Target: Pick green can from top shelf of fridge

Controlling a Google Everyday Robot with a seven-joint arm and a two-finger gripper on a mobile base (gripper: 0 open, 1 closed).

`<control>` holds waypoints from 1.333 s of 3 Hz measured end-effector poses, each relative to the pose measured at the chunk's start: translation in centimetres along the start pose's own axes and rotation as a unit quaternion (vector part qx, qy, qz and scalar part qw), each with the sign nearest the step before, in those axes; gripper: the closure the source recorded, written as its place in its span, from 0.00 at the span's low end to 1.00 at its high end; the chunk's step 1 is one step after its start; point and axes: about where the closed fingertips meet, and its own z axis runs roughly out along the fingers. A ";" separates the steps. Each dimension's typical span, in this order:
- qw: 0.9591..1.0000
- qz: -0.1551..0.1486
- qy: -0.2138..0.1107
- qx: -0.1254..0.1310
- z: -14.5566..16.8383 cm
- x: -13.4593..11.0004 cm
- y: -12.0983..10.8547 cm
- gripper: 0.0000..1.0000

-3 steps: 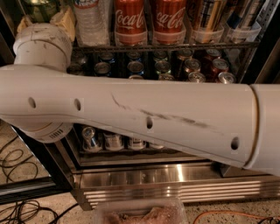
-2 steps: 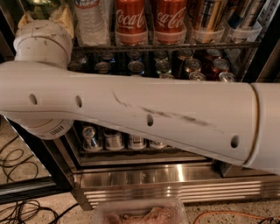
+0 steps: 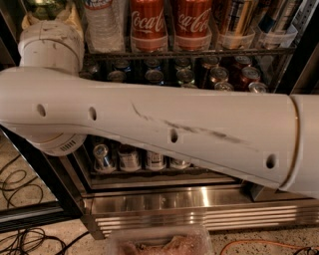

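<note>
"Coca-Cola" is read in white script on two red cans (image 3: 148, 25) on the top shelf (image 3: 199, 52) of the fridge (image 3: 199, 204). Other labels cannot be read. The green can (image 3: 42, 6) is perhaps the pale greenish object cut off at the upper left, though this cannot be told for certain. The white arm (image 3: 174, 124) is stretched level across the view. The gripper is partly in view at the upper left, but the state of the jaws cannot be told.

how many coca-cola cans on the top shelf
2. The left Coca-Cola can and the right Coca-Cola can stand side by side mid top shelf. The arm may hide others. The gripper is partly in view.
</note>
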 end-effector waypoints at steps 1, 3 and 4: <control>1.000 0.000 0.000 0.000 0.0 0.0 0.0 1.00; 0.999 0.020 -0.027 -0.030 -0.9 -1.5 0.2 1.00; 0.996 0.031 -0.052 -0.059 -1.7 -2.8 0.5 1.00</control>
